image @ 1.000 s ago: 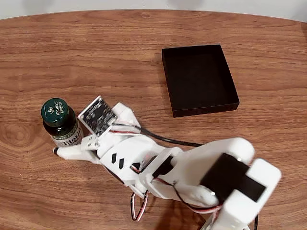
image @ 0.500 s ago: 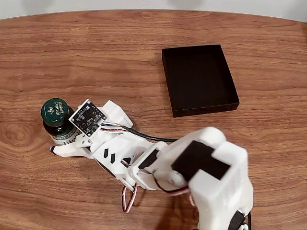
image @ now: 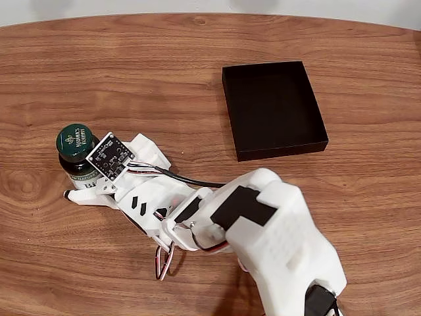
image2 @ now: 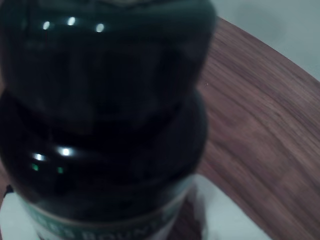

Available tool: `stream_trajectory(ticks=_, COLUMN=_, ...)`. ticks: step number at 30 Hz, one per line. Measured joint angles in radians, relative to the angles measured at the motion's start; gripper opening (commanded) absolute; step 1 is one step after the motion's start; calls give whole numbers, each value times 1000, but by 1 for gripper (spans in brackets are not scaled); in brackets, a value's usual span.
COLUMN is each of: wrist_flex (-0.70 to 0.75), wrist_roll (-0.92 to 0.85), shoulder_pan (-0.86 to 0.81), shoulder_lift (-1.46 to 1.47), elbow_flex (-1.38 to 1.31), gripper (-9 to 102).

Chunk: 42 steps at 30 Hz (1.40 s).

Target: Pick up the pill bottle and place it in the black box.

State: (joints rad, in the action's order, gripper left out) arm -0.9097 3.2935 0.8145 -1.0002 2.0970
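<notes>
Pill bottle [image: 74,146] against gripper [image: 82,187] fingers.

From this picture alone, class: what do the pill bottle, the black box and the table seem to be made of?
Pill bottle: glossy near-black, plastic or glass, with sharp highlights in the wrist view; ridged green cap. Black box: matte black, no glare, perhaps card or plastic. Table: wood grain, smooth, maybe laminate.

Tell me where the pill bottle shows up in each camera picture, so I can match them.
Fixed view: the pill bottle stands at far left on the wooden table, against the hand.
Wrist view: the pill bottle looms close and blurred, covering the left and centre.
Shared landmark: the wooden table.
</notes>
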Motion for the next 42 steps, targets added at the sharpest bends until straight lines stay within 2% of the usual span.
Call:
stream_trajectory(ticks=9, wrist_flex=0, wrist_roll=-41, shoulder_pan=0, shoulder_lift=9, elbow_flex=-28, gripper=15)
stream_trajectory(ticks=14, wrist_flex=2, wrist_roll=-41, shoulder_pan=0, shoulder_lift=-21, elbow_flex=11, gripper=9)
stream_trajectory(ticks=26, wrist_flex=26, wrist_roll=-37, shoulder_pan=-34, shoulder_lift=-272, elbow_flex=227, gripper=6)
stream_trajectory(ticks=32, wrist_flex=35, wrist_roll=-37, shoulder_pan=-123, shoulder_lift=-422, elbow_flex=301, gripper=5)
stream_trajectory(ticks=42, wrist_flex=153, wrist_roll=-81, shoulder_pan=-370, shoulder_lift=-528, elbow_flex=311, gripper=5)
